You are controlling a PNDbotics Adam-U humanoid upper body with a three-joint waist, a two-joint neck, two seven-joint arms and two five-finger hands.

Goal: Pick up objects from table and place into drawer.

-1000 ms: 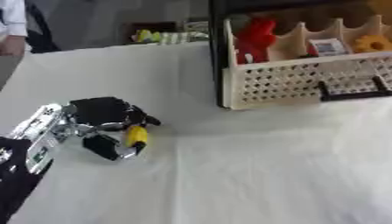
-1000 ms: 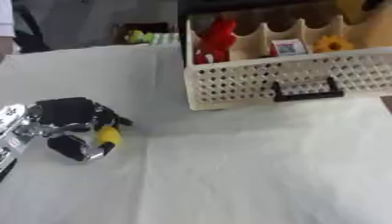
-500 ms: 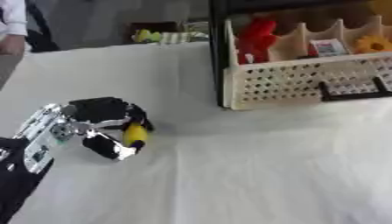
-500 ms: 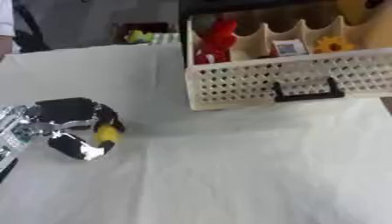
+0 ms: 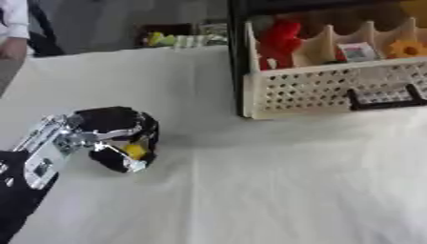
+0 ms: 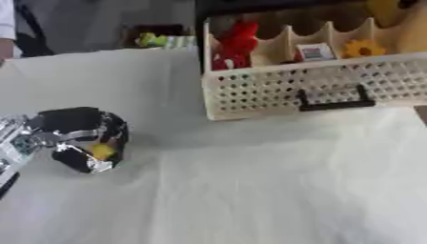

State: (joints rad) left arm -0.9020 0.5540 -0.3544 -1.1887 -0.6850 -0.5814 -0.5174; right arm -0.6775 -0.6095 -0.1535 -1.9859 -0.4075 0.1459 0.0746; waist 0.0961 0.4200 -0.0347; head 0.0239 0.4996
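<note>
Left eye view shows the left hand (image 5: 113,136) low on the left side of the table (image 5: 275,190), its arm coming in from the lower left corner. Its black fingers are curled round a small yellow object (image 5: 133,151), which shows only as a rounded yellow patch between the fingers and the thumb; what kind of thing it is cannot be made out. The hand rests on or just above the white cloth, and the pictures do not show which. Well to the right, at the far edge of the table, stands the drawer (image 5: 333,90), a cream perforated tray with a black handle (image 5: 383,97) on its front wall, pulled out from a dark frame. It is split by dividers: a red toy (image 5: 279,43) sits in the leftmost compartment, a small white-and-red packet (image 6: 315,51) in a middle one, and an orange flower (image 6: 360,47) further right. The right hand is not in sight.
</note>
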